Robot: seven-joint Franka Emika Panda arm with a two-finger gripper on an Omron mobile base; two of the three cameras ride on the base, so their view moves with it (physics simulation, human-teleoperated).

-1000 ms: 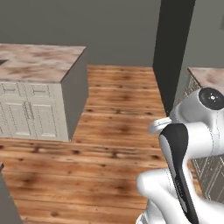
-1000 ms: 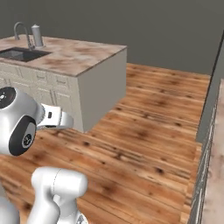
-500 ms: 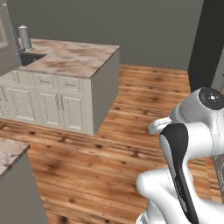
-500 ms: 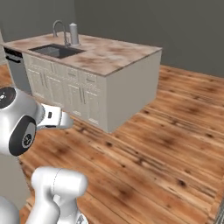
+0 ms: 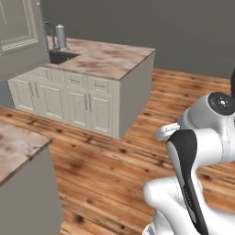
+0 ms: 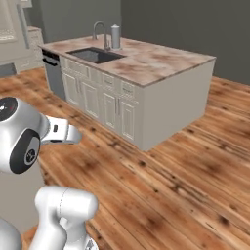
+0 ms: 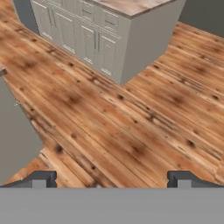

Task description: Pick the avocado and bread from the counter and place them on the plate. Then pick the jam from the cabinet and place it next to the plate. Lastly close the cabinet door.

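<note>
1. counter (image 5: 18,147) of marbled beige stone: a corner of it shows at the lower left of the left base view, cut off by the frame edge, with a grey side panel below; nothing can be made out on the visible part.
2. cabinet door (image 5: 20,39): a cream raised-panel door at the upper left of the left base view, cropped at top and left; a pale edge of it also shows at the upper left of the right base view (image 6: 10,27). whether it stands open or shut cannot be told.
3. gripper (image 7: 112,179): the hand view shows its two dark fingertips (image 7: 41,178) far apart at the bottom, jaws wide, nothing between them, pointing down at the wood floor (image 7: 131,127).
4. kitchen island (image 6: 146,68): marbled top over cream doors, well apart from the robot across the floor; the hand view cuts off all but its near corner (image 7: 109,35).
5. the right base view shows the sink (image 6: 95,54), faucet (image 6: 100,33) and a grey canister (image 6: 115,36) plainly, plus a dark dishwasher panel (image 6: 52,73); in the left base view the sink is partly hidden behind the cabinet door.
6. no writing or labels are legible in any view.
7. arm (image 5: 197,156): white with dark joints, folded close to the base.
</note>
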